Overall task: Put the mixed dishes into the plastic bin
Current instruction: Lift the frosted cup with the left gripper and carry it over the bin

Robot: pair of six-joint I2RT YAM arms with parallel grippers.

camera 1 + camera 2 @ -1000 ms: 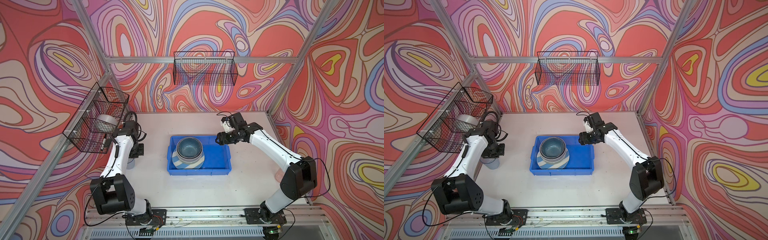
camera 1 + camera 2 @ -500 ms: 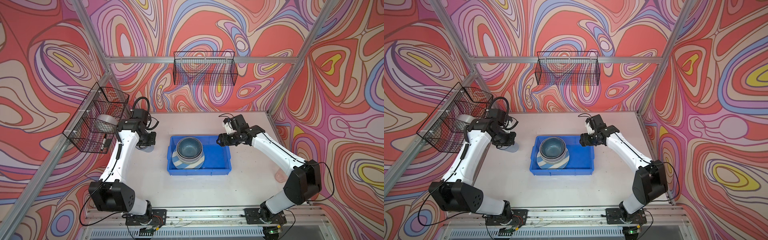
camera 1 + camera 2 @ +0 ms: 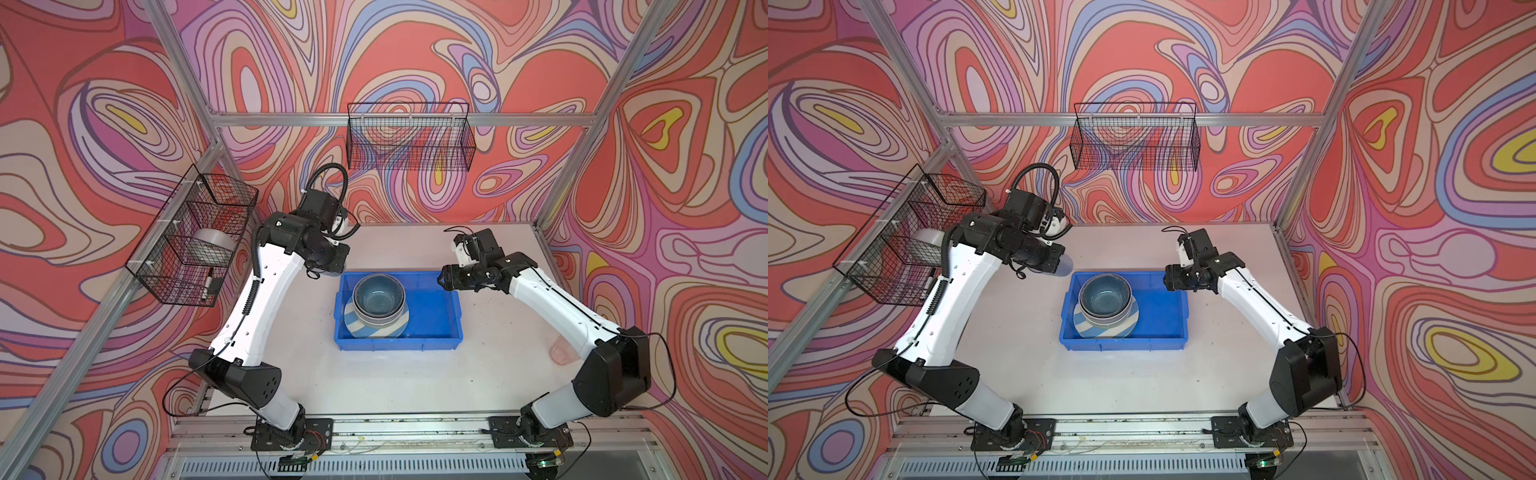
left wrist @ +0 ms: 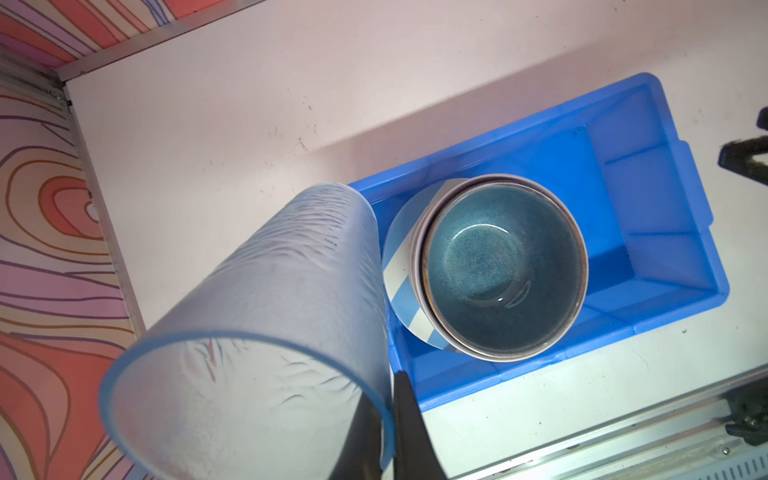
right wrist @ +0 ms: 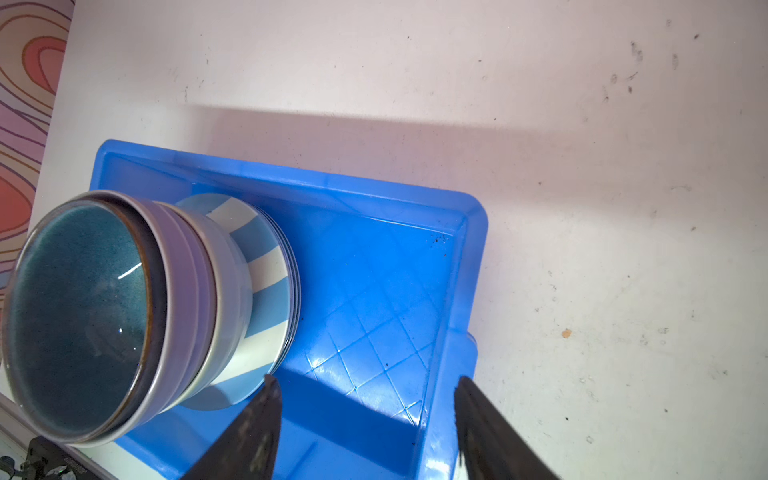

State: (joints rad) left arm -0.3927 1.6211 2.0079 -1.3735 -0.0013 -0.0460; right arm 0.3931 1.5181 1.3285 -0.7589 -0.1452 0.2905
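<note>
while the translucent blue ribbed plastic tumbler (image 4: 257,324) hangs tilted in the left gripper (image 4: 386,399), whose jaws are clamped on its rim wall with one finger inside and one outside, it is not yet in the bright blue shallow plastic bin (image 4: 673,174). it hovers just beside the bin's corner, ahead of those jaws. past the tumbler's base, inside the bin, a stack already sits: a round blue-and-white striped plate (image 5: 266,266) at the bottom, with thin edges beneath it that may be more plates. on it nest a pale green bowl (image 5: 235,291), a lilac bowl (image 5: 187,286) and a glazed teal bowl (image 4: 498,270) on top. the right gripper (image 5: 365,379) holds nothing, its jaws apart over the bin's bare end, the stack off to one side of them. a translucent pink tumbler (image 3: 561,351) stands on the table by the right arm's elbow, well apart from both sets of jaws. by my reading most of the work is done; the two tumblers remain.
</note>
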